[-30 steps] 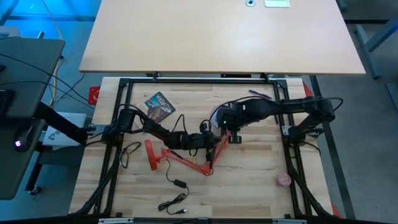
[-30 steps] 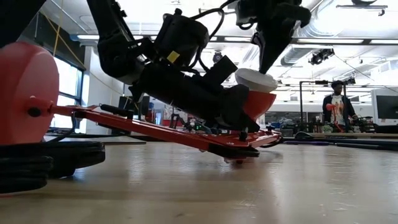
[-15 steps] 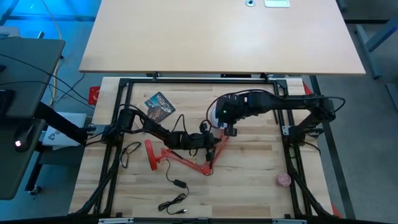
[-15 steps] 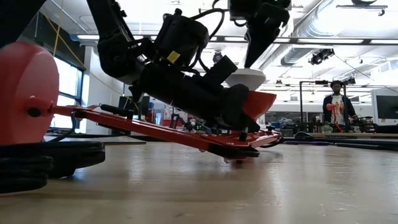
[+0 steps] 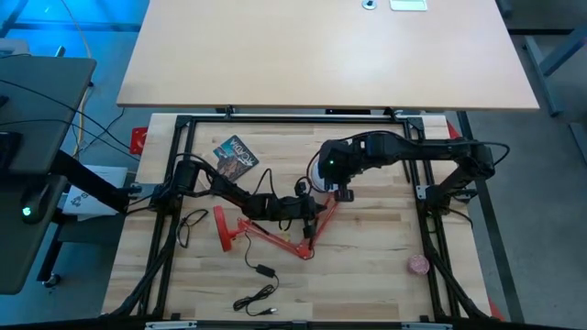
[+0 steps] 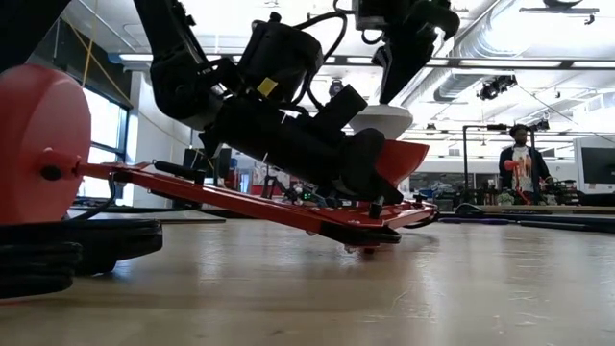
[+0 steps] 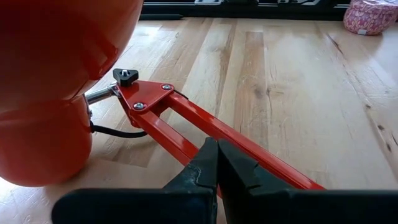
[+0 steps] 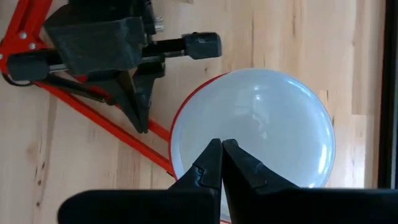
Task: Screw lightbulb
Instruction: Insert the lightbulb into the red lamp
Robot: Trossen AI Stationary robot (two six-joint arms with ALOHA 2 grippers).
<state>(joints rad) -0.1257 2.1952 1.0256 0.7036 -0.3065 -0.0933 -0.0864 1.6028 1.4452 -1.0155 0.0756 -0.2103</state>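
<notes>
You can see the lightbulb [image 8: 252,127] sitting in the red lamp shade [image 6: 404,159] near the middle of the table [image 5: 385,238]. Your right gripper [image 8: 221,163] hangs just above it, jaws together. Your left gripper [image 7: 217,163] has jaws shut on nothing by the lamp arm [image 7: 205,134].

Hidden and cropped parts

Lightbulb [image 8: 258,127]: neck buried in red shade; dome edge cut off behind right gripper [image 8: 222,163]. Lamp base [image 6: 38,144] cropped in low view. Distant person [image 6: 520,159] too small.
</notes>
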